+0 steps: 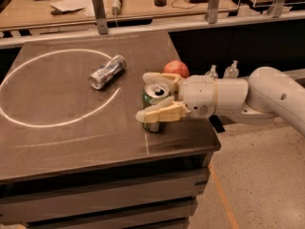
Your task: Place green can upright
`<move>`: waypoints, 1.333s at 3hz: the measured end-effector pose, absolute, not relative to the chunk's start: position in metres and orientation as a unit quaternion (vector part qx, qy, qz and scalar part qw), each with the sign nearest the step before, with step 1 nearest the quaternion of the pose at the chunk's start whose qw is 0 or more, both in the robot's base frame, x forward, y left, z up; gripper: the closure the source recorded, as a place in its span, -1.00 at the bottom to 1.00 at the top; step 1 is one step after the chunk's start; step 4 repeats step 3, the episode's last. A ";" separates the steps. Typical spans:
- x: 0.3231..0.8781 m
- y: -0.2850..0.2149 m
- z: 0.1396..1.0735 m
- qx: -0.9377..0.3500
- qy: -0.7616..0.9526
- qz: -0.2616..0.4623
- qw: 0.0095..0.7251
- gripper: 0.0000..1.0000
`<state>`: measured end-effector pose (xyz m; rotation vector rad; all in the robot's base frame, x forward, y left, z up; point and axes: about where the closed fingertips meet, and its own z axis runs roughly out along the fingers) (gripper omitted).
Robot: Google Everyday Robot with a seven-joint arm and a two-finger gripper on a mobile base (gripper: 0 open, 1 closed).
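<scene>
The tool [143, 97] sits at the centre of the frame, reaching in from the right on a white arm [267, 94]. Its two pale fingers [162, 113] are open on either side of the green can [153, 99], which stands upright near the right front edge of the table [71, 142], silver top up. Up and left, a silver can [107, 71] lies on its side across a white circle [62, 50]. An orange-red round object [176, 68] sits just behind the tool.
</scene>
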<state>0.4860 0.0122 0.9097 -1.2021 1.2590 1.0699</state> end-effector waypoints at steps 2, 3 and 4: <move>0.475 -0.042 0.897 -0.476 0.561 0.430 0.524 -1.00; 0.475 -0.042 0.897 -0.476 0.561 0.430 0.524 -1.00; 0.475 -0.042 0.897 -0.476 0.561 0.430 0.524 -1.00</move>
